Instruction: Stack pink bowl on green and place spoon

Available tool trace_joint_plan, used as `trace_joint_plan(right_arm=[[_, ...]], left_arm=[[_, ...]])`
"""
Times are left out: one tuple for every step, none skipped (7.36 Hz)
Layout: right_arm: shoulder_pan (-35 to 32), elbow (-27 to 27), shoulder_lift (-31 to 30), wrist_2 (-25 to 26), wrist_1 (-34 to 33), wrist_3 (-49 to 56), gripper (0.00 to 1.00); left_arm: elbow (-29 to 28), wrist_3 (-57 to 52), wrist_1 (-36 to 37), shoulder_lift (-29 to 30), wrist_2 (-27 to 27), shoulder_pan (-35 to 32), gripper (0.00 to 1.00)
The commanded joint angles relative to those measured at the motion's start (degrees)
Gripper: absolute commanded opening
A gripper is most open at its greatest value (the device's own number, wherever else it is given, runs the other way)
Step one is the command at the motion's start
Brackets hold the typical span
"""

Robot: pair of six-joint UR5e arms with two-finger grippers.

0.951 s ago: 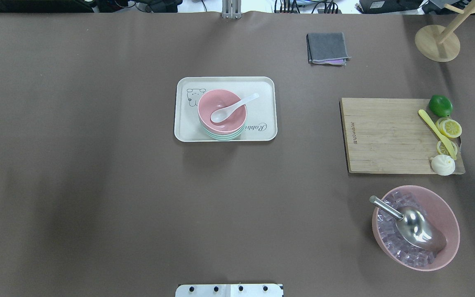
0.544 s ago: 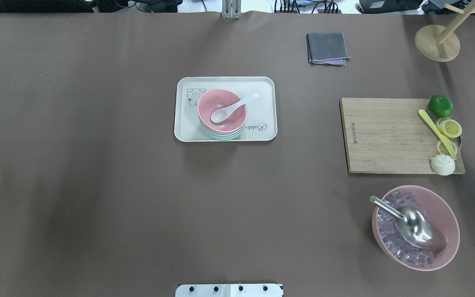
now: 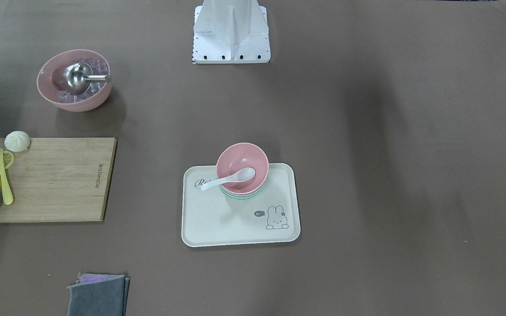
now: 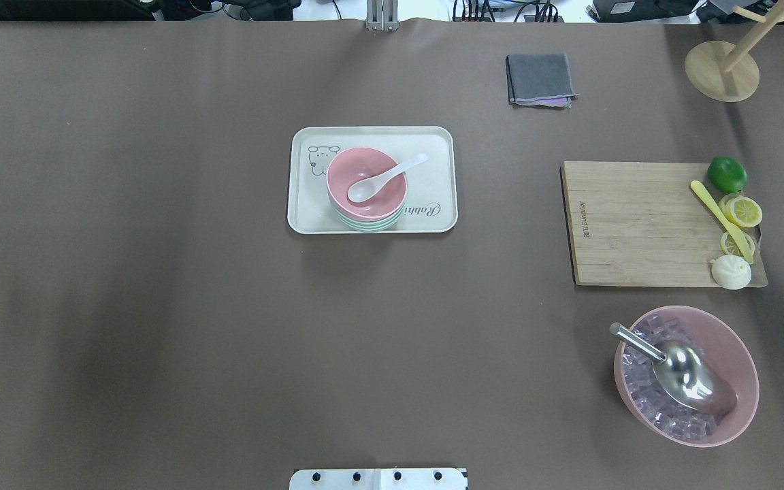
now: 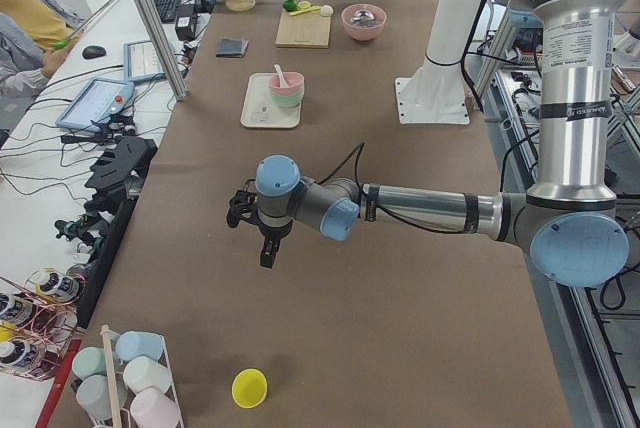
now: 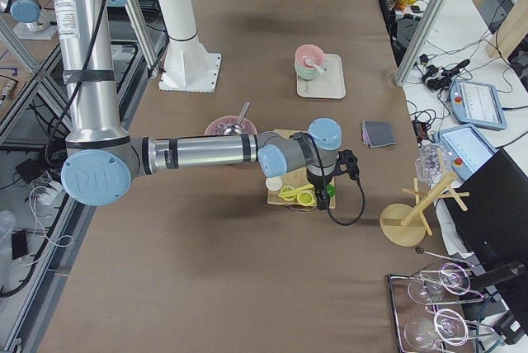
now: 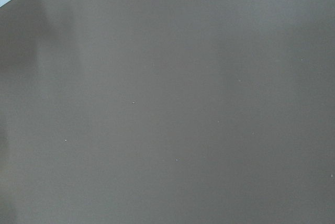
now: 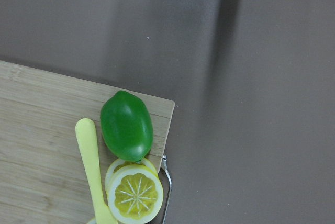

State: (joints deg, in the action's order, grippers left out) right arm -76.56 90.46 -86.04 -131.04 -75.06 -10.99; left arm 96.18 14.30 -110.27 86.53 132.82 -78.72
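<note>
The pink bowl (image 4: pixel 351 167) sits nested on the green bowl (image 4: pixel 365 226) on the cream tray (image 4: pixel 433 146) at mid-table. The white spoon (image 4: pixel 385 177) lies in the pink bowl with its handle over the rim. The stack also shows in the front-facing view (image 3: pixel 240 156). My left gripper (image 5: pixel 265 253) hangs over bare table far from the tray, and I cannot tell whether it is open or shut. My right gripper (image 6: pixel 316 190) hangs over the far edge of the cutting board near the lime, and I cannot tell its state either. Neither wrist view shows fingers.
A wooden cutting board (image 4: pixel 637 224) with a lime (image 4: pixel 727 174), lemon slices, a yellow knife and a bun lies at the right. A large pink bowl (image 4: pixel 739 347) holds ice cubes and a metal scoop. A grey cloth (image 4: pixel 540 78) and a wooden stand (image 4: pixel 722 71) are at the back.
</note>
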Motion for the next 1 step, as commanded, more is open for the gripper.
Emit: trace_joint_plan(right_arm=[[0.01, 0.15, -0.10, -0.09, 0.00, -0.09, 1.00]], left_arm=[[-0.03, 0.11, 0.14, 0.04, -0.02, 0.05, 0.99]])
